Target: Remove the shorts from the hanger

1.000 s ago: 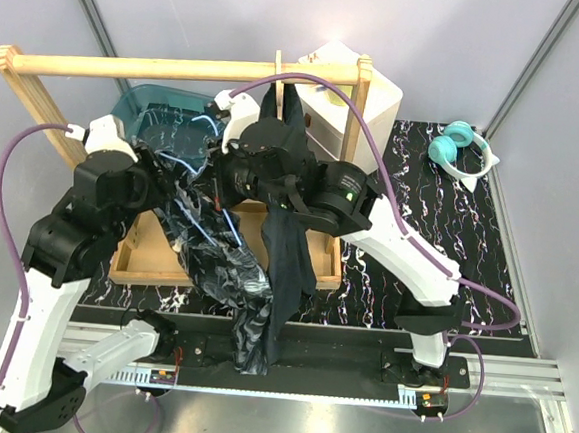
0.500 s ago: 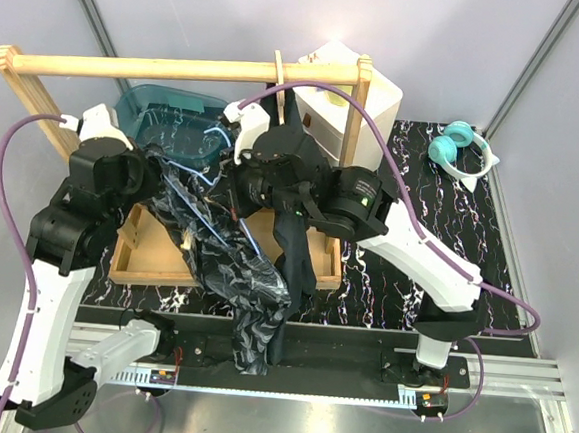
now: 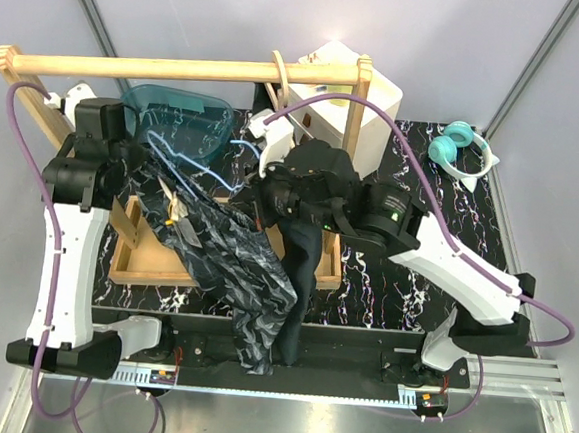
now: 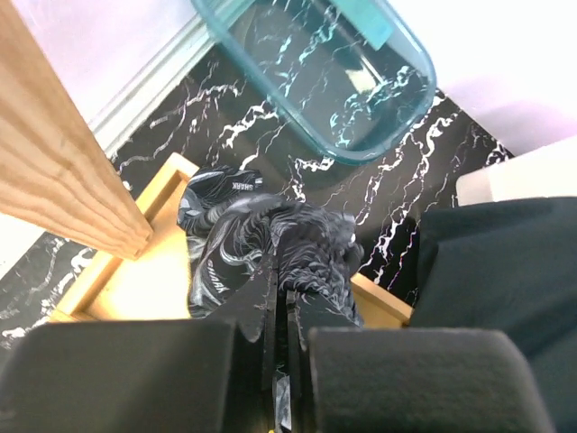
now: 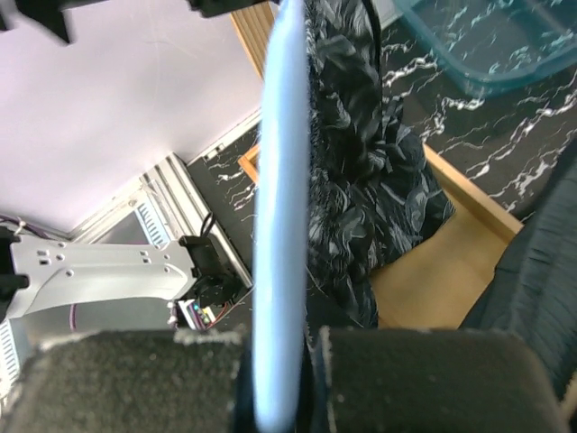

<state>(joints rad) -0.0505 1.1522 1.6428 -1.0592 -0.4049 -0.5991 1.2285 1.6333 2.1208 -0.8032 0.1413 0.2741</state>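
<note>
Shorts [image 3: 234,264], dark, crinkled and marbled, hang pinched in left pincer [image 4: 287,311]; right pincer [image 5: 279,350] apparently clamps pale-blue hanger [image 5: 279,180].

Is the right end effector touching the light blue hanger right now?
Touching. The right wrist view shows the light blue hanger clamped inside the shut right end effector, with no gap on either side.

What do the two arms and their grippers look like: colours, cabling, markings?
The left arm and right arm both have white link shells and black joint housings, each trailed by a purple cable. A small green mark sits on one black joint of the right arm. The left gripper and right gripper have blocky dark fingers; the right's look fuzzy-textured.
</note>
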